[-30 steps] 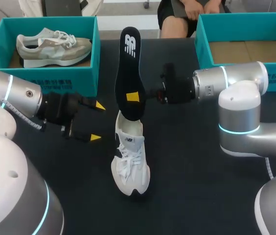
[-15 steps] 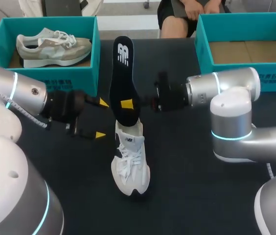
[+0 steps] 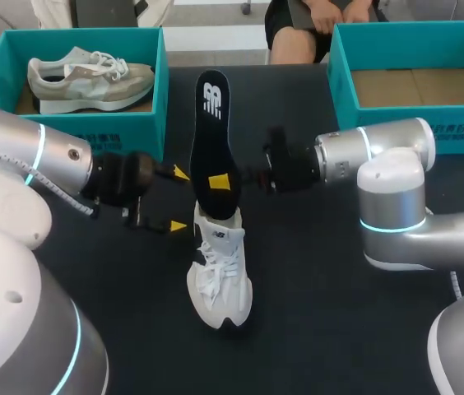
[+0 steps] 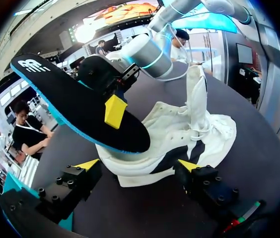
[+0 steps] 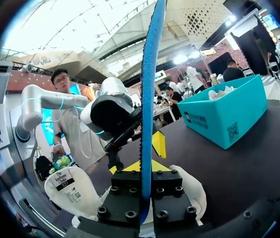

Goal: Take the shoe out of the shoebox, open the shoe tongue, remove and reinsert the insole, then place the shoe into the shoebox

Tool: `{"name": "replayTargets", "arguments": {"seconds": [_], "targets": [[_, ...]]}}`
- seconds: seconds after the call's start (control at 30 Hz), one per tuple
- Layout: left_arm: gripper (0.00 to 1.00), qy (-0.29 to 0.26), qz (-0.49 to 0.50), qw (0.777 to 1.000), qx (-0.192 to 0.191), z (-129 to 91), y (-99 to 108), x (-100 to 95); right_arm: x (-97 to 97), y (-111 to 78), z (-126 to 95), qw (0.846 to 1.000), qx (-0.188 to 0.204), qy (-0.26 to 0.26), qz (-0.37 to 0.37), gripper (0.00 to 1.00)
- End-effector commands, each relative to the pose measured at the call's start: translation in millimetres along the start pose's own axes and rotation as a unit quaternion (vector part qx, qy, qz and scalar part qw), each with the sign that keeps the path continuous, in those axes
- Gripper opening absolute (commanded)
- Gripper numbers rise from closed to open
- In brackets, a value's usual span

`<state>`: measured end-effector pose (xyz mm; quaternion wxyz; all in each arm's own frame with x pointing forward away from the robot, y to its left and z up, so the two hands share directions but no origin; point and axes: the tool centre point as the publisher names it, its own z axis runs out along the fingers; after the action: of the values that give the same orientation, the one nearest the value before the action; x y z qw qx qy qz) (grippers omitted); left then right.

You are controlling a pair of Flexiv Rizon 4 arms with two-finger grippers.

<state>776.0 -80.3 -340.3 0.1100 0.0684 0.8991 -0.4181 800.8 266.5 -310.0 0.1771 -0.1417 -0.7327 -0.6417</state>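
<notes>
Left tool (image 3: 180, 199) edged nearer the shoe (image 3: 220, 276), wide — right tool (image 3: 224, 181) grips the insole (image 3: 211, 132); one shoebox (image 3: 160, 90) holds a beige shoe (image 3: 92, 80).

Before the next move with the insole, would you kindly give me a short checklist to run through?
1. Right gripper shut on the insole: ok.
2. Insole's lower end at the white shoe's opening: ok.
3. Shoe steadied by the left gripper: not ok; it is open beside the heel.
4. Shoe sole-down on the table: ok.
5. Empty shoebox ready for the shoe: ok.
</notes>
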Motion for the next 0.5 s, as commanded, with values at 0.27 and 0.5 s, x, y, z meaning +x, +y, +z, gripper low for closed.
{"name": "replayTargets", "arguments": {"seconds": [0.27,0.5], "targets": [[1.00,0.004,-0.015,1.000,-0.008,7,6,0.7,1.3,-12.2,11,1.000,-0.002,0.013,0.009,0.00],[1.00,0.004,-0.015,1.000,-0.008,7,6,0.7,5.3,-28.8,16,0.999,-0.001,0.024,0.030,0.00]]}}
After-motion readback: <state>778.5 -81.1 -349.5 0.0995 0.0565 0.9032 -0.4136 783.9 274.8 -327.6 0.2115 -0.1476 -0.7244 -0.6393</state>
